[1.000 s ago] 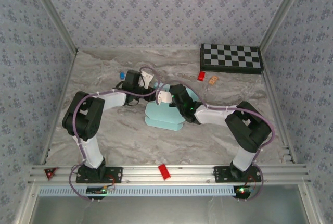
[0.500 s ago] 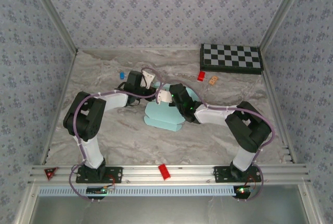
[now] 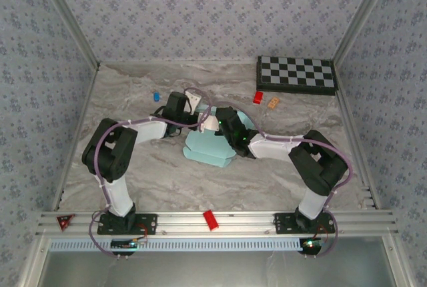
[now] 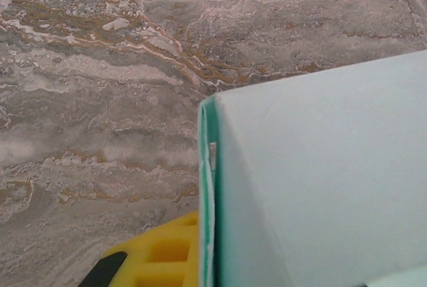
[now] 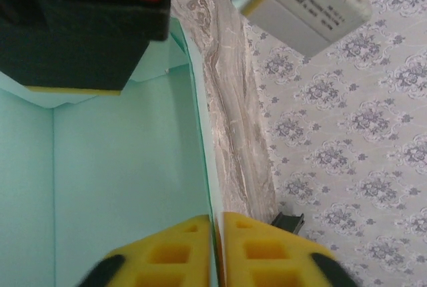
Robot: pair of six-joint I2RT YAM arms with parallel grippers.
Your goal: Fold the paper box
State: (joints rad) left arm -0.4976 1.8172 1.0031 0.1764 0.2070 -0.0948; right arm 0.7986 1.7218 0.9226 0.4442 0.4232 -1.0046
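At the far left of the metal rail (image 3: 253, 219) along the near edge sits a small red triangle (image 3: 65, 221). The left arm (image 3: 107, 157) rises from there, bends at the elbow and reaches inward over the marble-patterned table (image 3: 133, 180). A small blue piece (image 3: 155, 95) lies on the table just beyond its wrist.

The left claw (image 3: 199, 115) is at the far left edge of the paper box (image 3: 210, 150). In the left wrist view one yellow finger (image 4: 163, 257) lies right against the upright edge of a pale card wall (image 4: 320, 180). The card hides the other finger, so I cannot tell whether this claw is pinching the wall or only resting beside it.

The paper box sits in the middle of the table, between the two arms, partly folded, with some of its card flat on the marble. On the rail in front of it rests a red block (image 3: 211, 219).

The right claw (image 5: 217, 230) meets the box from the right. Its two yellow fingers are pressed together with a thin upright wall of the box (image 5: 127, 167) pinched between them.

Further right and toward the back, a second red block (image 3: 258, 97) and a tan piece (image 3: 273, 103) lie near each other, well apart from the box. Behind them a black-and-white checkerboard (image 3: 297, 75) lies flat in the far right corner. The right arm (image 3: 320, 163) folds back to its base at the right.
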